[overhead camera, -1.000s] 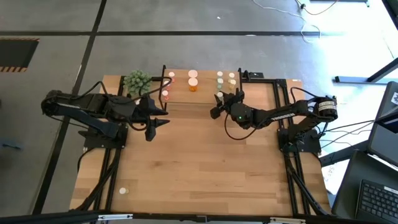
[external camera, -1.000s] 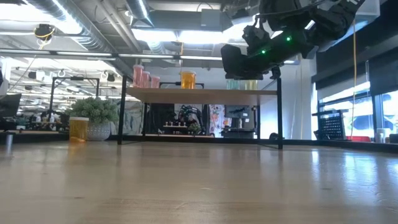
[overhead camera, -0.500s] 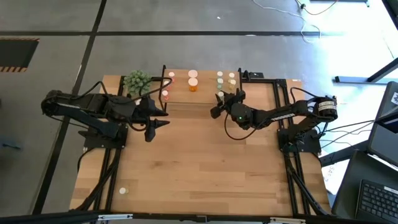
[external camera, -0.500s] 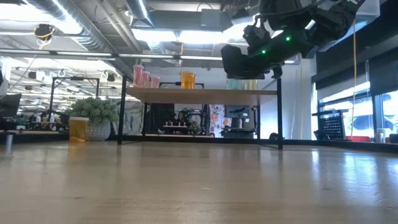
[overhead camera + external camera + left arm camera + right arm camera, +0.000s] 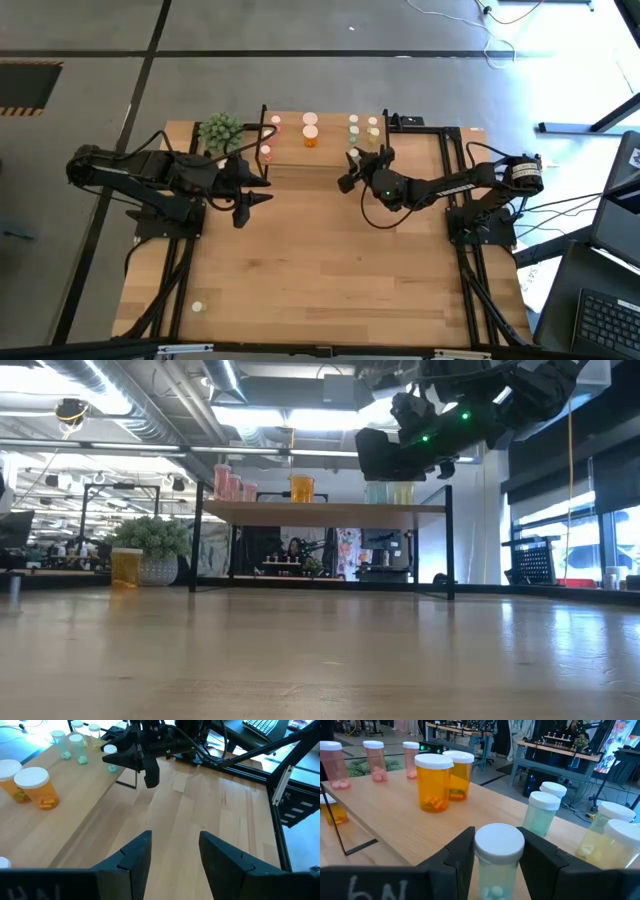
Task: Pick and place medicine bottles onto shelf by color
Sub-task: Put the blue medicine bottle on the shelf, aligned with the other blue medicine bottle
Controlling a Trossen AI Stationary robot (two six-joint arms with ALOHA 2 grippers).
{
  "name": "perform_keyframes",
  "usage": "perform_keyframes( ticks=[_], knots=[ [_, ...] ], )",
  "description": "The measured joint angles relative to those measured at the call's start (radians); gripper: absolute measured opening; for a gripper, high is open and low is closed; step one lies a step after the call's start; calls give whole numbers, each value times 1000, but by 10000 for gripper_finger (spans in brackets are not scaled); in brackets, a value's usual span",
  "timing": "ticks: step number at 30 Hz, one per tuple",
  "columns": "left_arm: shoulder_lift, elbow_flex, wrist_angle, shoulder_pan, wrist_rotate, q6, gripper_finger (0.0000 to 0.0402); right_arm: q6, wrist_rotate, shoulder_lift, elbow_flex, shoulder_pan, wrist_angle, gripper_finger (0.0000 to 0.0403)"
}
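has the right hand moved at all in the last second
Yes, slightly. In the low view the right hand, shut on a pale green bottle, has risen a little against the shelf top; sideways it has not shifted.

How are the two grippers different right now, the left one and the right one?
The left gripper is open and empty, while the right gripper is shut on a pale green bottle with a white cap. The left gripper hangs over bare table in front of the shelf; the right gripper sits at the shelf's front edge, near the other pale green bottles. Both have two dark fingers.
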Motion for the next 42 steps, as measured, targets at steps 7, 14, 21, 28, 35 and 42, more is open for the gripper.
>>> perform_keyframes(
  ticks=[7,14,21,28,35,42],
  knots=[
    [0,0,0,0,0,0,160,-17,1,-1,0,0,5,144],
    [0,0,0,0,0,0,160,-72,34,-1,0,0,29,144],
    [0,0,0,0,0,0,160,-100,35,-1,0,0,40,144],
    [0,0,0,0,0,0,160,-128,36,-1,1,0,75,144],
    [0,0,0,0,0,0,160,-155,38,-1,1,0,100,144],
    [0,0,0,0,0,0,160,-230,38,-24,1,18,127,144]
  ],
)
